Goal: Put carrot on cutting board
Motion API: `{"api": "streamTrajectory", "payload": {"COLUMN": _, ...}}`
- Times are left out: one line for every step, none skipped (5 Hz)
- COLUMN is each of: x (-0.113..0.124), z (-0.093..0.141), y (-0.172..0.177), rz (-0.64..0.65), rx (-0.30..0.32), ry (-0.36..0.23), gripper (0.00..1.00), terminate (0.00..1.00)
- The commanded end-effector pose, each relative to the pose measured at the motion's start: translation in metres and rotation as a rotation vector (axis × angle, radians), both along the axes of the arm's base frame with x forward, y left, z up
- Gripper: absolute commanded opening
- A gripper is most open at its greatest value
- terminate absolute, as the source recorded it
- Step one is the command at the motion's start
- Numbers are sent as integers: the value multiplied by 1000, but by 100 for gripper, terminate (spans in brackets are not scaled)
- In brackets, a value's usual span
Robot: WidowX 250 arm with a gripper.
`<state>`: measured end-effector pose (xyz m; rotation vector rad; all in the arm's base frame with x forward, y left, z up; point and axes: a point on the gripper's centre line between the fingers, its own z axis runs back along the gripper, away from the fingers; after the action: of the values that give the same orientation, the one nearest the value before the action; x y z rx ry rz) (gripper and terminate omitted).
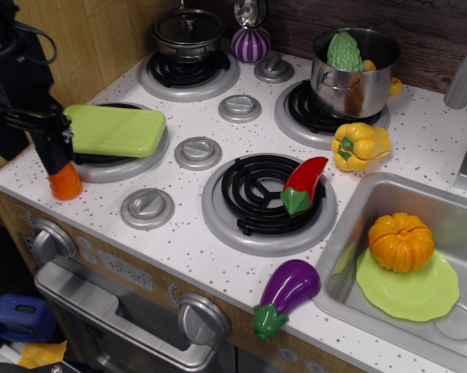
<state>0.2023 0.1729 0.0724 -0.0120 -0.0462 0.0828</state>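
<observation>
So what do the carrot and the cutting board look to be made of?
The carrot looks like smooth moulded plastic: uniform bright orange, no texture. The cutting board also looks plastic: solid lime green, thick rounded edges, soft sheen on top. Neither can be confirmed by look alone.

Robot arm: single unit, black, at the far left edge of the frame, partly cut off by the border. Body: bulky dark housing with a thin black cable looping along its upper part. Gripper (pixel 53 151): black, pointing downward at the front left corner of the counter. One finger (pixel 51 148) visible as a narrow vertical bar; the other also visible, across a gap. Opening of jaws: wide.
</observation>
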Motion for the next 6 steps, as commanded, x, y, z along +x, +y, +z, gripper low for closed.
{"api": "streamTrajectory", "payload": {"x": 12, "z": 2, "y": 28, "rz": -56, "rx": 32, "ry": -73, "gripper": 100, "terminate": 0}}
{"api": "streamTrajectory", "payload": {"x": 21, "z": 0, "y": 32, "rz": -69, "rx": 20, "ry": -95, "gripper": 100, "terminate": 0}}
{"api": "streamTrajectory", "payload": {"x": 21, "z": -7, "y": 27, "rz": -55, "rx": 24, "ry": -139, "gripper": 100, "terminate": 0}}
{"api": "streamTrajectory", "payload": {"x": 20, "z": -15, "y": 20, "rz": -36, "rx": 16, "ry": -179, "gripper": 100, "terminate": 0}}
{"api": "streamTrajectory", "payload": {"x": 20, "z": -23, "y": 16, "rz": -25, "rx": -1, "ry": -205, "gripper": 100, "terminate": 0}}
{"api": "streamTrajectory", "payload": {"x": 21, "z": -29, "y": 17, "rz": -27, "rx": -1, "ry": -223, "gripper": 100, "terminate": 0}}
